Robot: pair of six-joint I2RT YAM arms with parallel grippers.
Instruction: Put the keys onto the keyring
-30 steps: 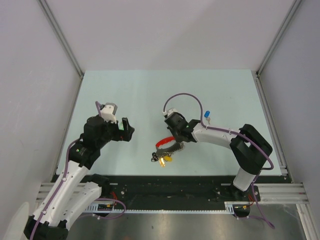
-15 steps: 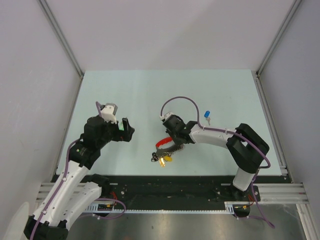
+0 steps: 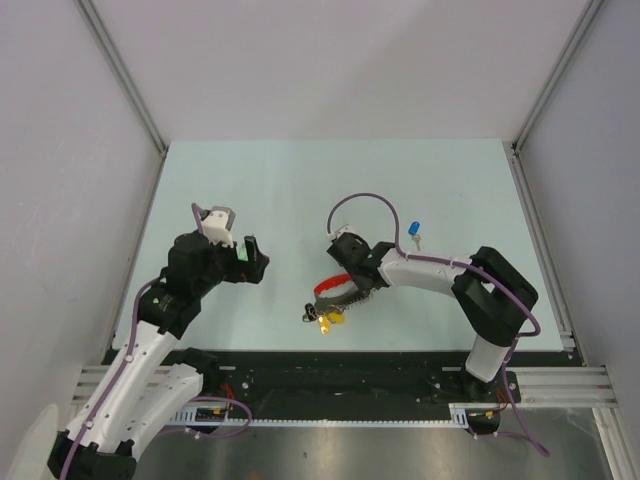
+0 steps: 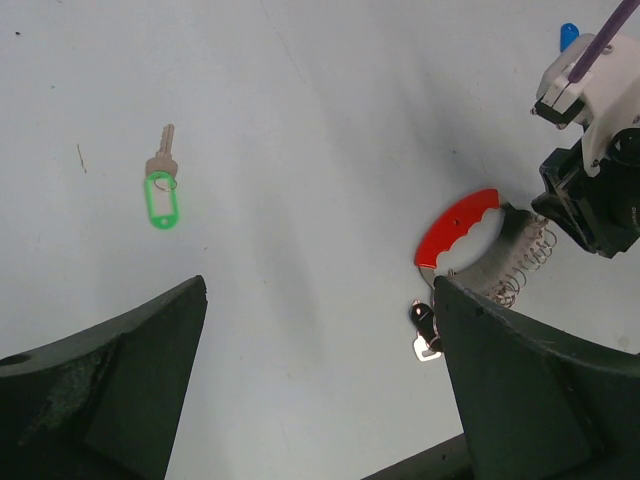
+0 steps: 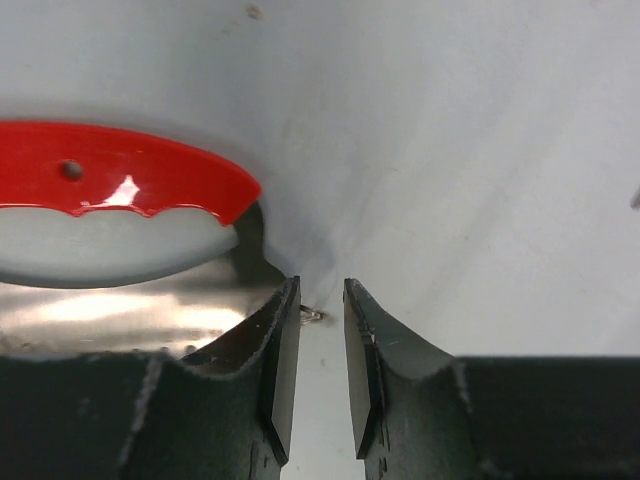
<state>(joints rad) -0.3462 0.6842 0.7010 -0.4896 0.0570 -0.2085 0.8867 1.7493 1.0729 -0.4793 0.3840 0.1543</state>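
1. The right gripper (image 5: pixel 320 300) reached low and leftward, fingers nearly pressed together, at the red-and-grey metal keyring (image 3: pixel 333 287) by the pale tabletop (image 3: pixel 300 180) near edge.
2. The left gripper (image 4: pixel 320 290) hung spread wide near the green-capped silver key (image 4: pixel 160 190); the blue-capped key (image 3: pixel 414 231) lay apart, right of centre.

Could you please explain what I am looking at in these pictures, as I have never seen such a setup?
This is a robot with a left arm and a right arm bolted at the near edge of a pale table. One picture looks down from above; the other two come from a camera on each wrist. On the table lie a green-tagged key, a blue-capped key and a keyring with a red curved piece and yellow keys. The left claw is open and holds nothing. The right claw sits at the keyring, its jaws nearly together with a thin wire showing between them; whether it truly grips, I cannot tell.
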